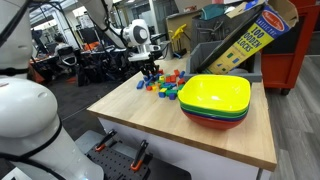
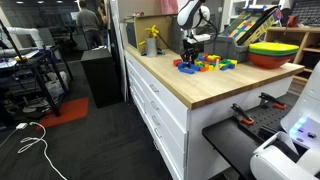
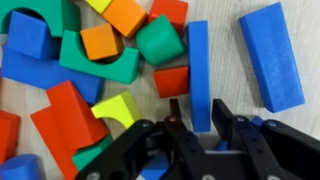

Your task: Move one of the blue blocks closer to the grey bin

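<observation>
The narrow blue block (image 3: pixel 200 60) lies between the fingers of the gripper (image 3: pixel 197 110), its end closely flanked; whether they pinch it is unclear. The grey bin (image 1: pixel 205 55) stands well apart from the gripper.

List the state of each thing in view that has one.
gripper: open, straddling the slim blue block
slim blue block: flat on the table, ungripped
wide blue block: flat, apart from the pile
stacked bowls: nested, yellow on top
grey bin: upright, block box leaning in it
</observation>
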### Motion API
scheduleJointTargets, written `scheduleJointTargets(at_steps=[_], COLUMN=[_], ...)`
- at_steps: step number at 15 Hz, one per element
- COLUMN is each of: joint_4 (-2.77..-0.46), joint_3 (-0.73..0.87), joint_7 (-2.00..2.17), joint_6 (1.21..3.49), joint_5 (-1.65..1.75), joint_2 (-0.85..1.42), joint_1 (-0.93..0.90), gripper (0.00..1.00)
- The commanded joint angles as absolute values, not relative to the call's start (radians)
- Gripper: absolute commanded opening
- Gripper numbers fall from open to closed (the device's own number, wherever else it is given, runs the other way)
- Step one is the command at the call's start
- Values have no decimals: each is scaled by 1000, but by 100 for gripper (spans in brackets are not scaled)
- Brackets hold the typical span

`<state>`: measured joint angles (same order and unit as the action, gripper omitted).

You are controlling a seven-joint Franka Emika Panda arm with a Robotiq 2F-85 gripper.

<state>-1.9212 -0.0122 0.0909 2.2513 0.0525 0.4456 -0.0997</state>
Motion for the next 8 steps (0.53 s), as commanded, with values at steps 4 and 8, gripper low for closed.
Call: scheduleJointTargets(at_steps=[4,8], joint_4=[-1894,-1873], joint_3=[-19,-17], joint_7=[103,134], joint_6=[2193,2150], joint_5=[47,41], joint_2=[435,404], joint_1=[-96,-100], gripper=[3,4])
